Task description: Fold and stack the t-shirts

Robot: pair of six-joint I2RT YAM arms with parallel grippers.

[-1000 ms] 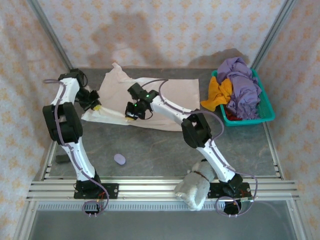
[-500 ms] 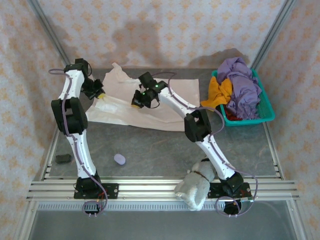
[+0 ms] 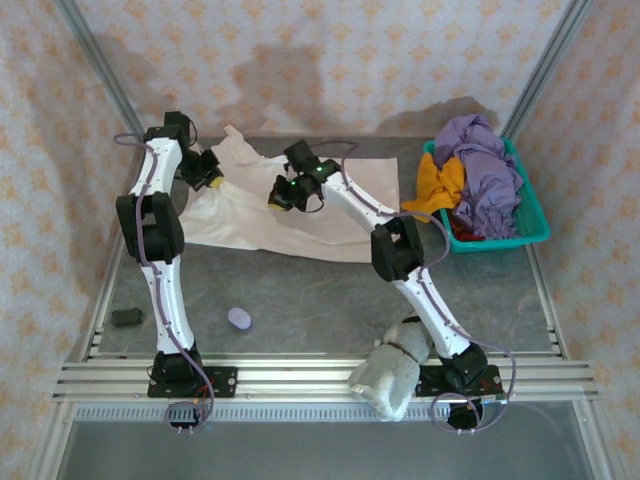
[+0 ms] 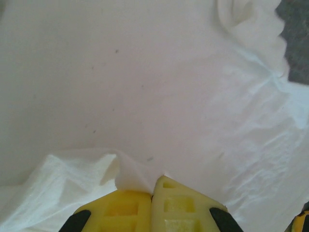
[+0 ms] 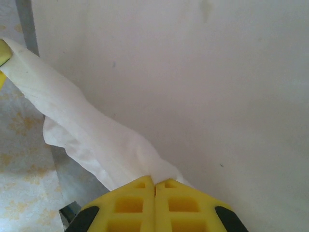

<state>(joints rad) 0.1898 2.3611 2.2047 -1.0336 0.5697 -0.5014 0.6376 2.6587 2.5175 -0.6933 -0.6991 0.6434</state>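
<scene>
Evidently mid-fold: left gripper [image 3: 208, 170] and right gripper [image 3: 283, 195] hold the cream-white t-shirt [image 3: 245, 225].
Both sets of jaws are clamped on its edge, upper centre, likely for folding over.

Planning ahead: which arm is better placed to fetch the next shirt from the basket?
Probably right: basket sits on its side; left end effector grips the cream shirt far left.

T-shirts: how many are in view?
4. A cream shirt lies spread on the table, far middle. A purple shirt, an orange shirt and a red shirt are piled in the basket, far right. More may be hidden in that pile.
</scene>
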